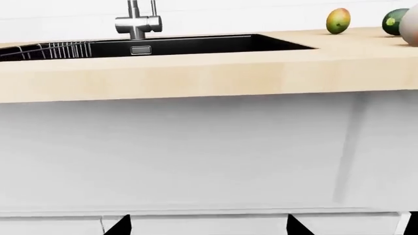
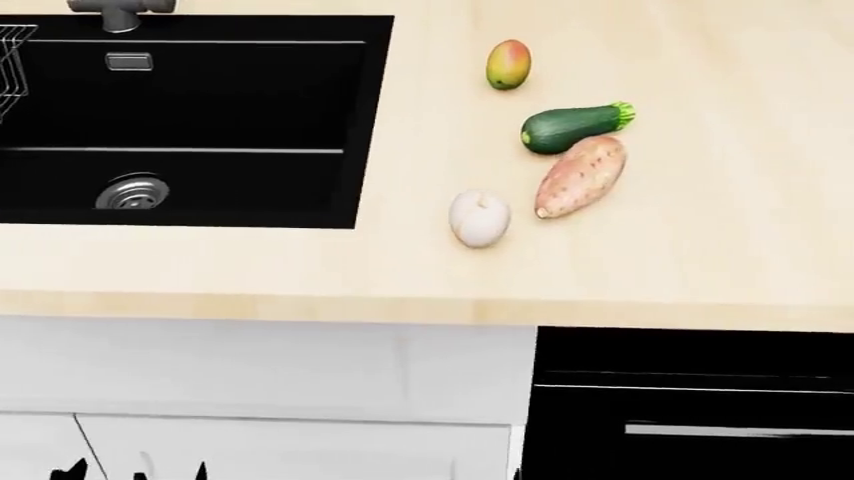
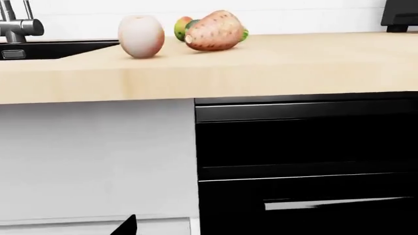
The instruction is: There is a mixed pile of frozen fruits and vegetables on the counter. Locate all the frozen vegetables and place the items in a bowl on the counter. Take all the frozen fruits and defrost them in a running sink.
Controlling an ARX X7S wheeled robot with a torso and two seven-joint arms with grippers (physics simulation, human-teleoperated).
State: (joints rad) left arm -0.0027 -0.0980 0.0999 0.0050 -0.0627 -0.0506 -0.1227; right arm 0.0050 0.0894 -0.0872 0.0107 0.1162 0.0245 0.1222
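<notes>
From my head camera I look down on a light beige wood-look counter [image 2: 694, 260]. A black rectangular sink [image 2: 200, 120] is set into it on my left, with a round steel drain [image 2: 132, 192] in the basin floor, the base of a steel faucet [image 2: 120, 12] at the far rim, and a bit of wire rack [image 2: 11, 60] at the basin's left edge.

Four produce items lie on the counter to the right of the sink. Farthest from me is a small oval mango [image 2: 507, 64], yellow-green with a red blush. Nearer is a dark green zucchini [image 2: 574, 127] with its light green stem end pointing right. Just beside it, and seemingly touching it, is a pinkish-orange speckled sweet potato [image 2: 581, 177], lying at an angle. The off-white round fruit [image 2: 479, 219] with a dimple sits nearest the counter's front edge, slightly apart from the sweet potato.

Below the counter are white cabinet fronts [image 2: 267, 380] and, on my right, a black appliance [image 2: 694, 400] with a steel handle.

Both my wrist cameras sit just above counter level, facing the cabinet fronts. Only dark fingertip slivers show at the frame edges, the left gripper [image 1: 207, 229] with two tips well apart, so it is spread. Of my right gripper only one tip [image 3: 126, 226] shows; I cannot tell its state. Neither holds anything.
</notes>
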